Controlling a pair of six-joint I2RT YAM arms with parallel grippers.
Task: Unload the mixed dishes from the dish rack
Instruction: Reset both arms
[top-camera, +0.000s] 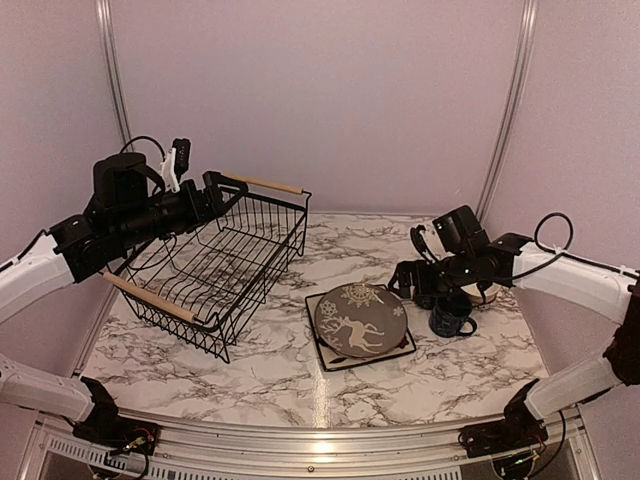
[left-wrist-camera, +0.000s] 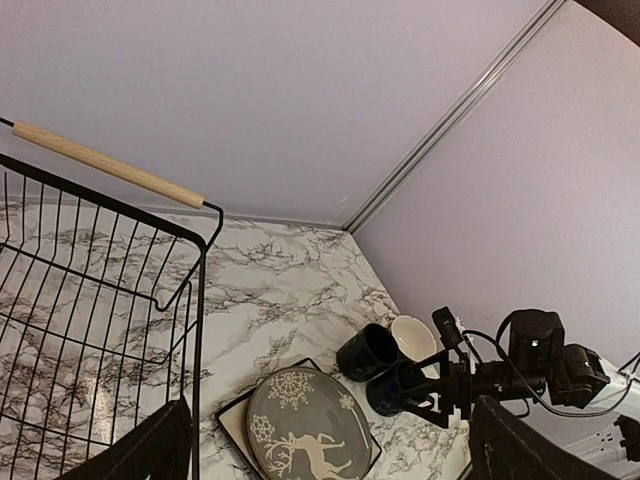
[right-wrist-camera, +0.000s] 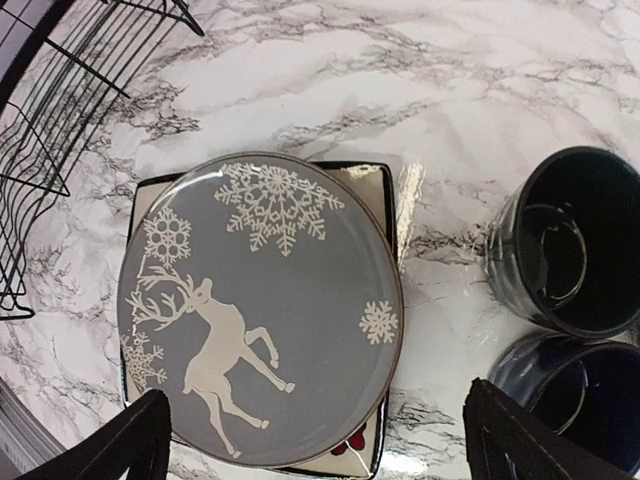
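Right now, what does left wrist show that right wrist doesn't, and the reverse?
Left wrist only: the dish rack with its wooden handle, the right arm, and a cream bowl behind the mugs.
Right wrist only: the mugs' insides seen from above, and red marks on the square plate at its near edge.
Both: the deer plate stacked on the square plate, two dark mugs, rack wires, and the marble table.

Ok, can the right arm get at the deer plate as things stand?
Probably yes. The deer plate lies bare atop the square plate; the right gripper hangs open right by it, and the mugs stand off to the side.
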